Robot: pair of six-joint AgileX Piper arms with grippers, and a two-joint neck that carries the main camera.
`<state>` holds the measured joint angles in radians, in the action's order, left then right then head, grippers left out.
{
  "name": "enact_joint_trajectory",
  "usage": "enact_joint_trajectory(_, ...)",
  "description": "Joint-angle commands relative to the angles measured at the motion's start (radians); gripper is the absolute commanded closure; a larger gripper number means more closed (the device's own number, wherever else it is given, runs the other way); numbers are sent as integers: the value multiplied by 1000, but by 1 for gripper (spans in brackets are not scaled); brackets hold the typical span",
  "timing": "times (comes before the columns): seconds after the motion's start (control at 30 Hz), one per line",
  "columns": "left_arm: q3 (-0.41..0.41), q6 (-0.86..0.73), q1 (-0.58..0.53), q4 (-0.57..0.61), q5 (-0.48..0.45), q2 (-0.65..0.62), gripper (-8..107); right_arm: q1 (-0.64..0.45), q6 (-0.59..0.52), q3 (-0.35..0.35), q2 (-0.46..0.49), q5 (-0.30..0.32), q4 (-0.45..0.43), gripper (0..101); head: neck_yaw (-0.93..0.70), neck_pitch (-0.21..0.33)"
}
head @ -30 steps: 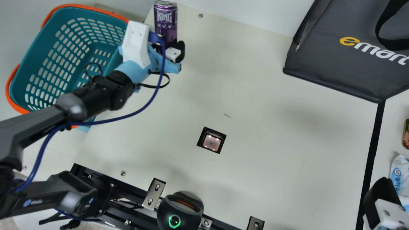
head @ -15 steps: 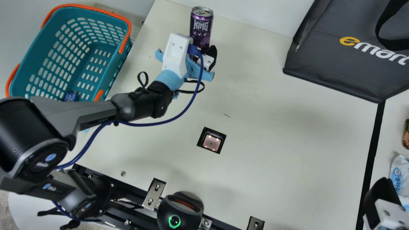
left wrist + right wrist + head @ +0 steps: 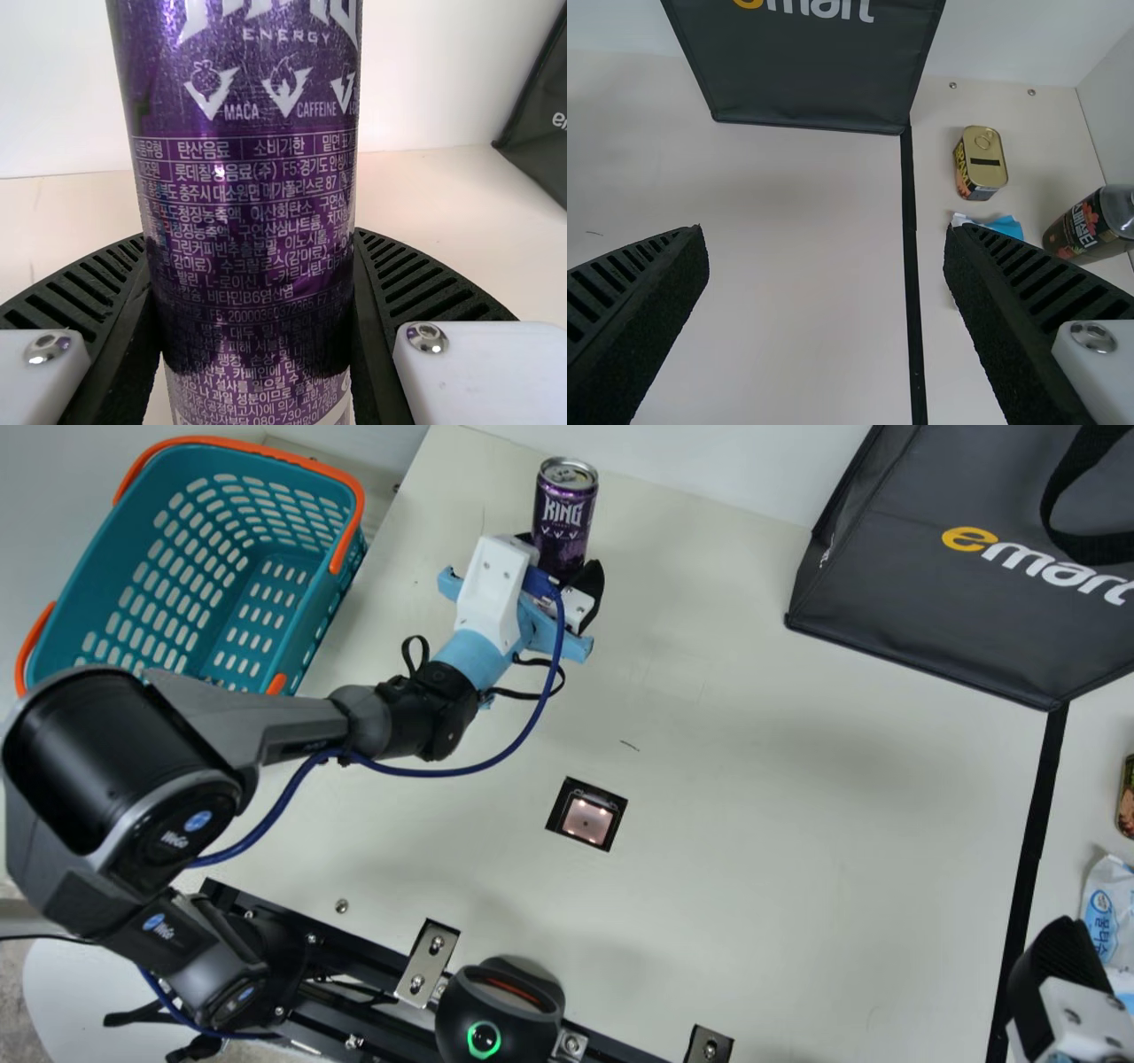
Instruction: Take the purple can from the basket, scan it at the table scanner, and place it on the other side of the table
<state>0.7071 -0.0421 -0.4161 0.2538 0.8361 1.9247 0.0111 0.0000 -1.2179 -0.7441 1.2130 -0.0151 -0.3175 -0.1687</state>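
The left claw (image 3: 248,243) pinches the purple can (image 3: 565,518) rather low, so too quick turning may tilt it; the right claw (image 3: 825,232) is spread.

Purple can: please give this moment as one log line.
left gripper: holding purple can | can: outside basket, away from scanner | right gripper: open, empty

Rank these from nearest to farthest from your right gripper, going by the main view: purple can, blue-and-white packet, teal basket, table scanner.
1. Blue-and-white packet: at the right edge, close by the right gripper.
2. Table scanner: near the middle.
3. Purple can: left of centre, toward the top, between the left gripper's fingers.
4. Teal basket: upper left.
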Motion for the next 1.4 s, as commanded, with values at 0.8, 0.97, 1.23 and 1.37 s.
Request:
enact_joint_trajectory(0.8,59,38,94,-127,214,168,107,0,0,0,0,0,0,6,-4,30)
enact_joint_trajectory(0.97,103,38,104,-125,222,201,107,0,0,0,0,0,0,6,-4,30)
enact_joint_trajectory(1.23,138,35,106,-111,255,250,107,0,0,0,0,0,0,6,-4,30)
enact_joint_trajectory(1.37,141,36,100,-97,280,272,107,0,0,0,0,0,0,6,-4,30)
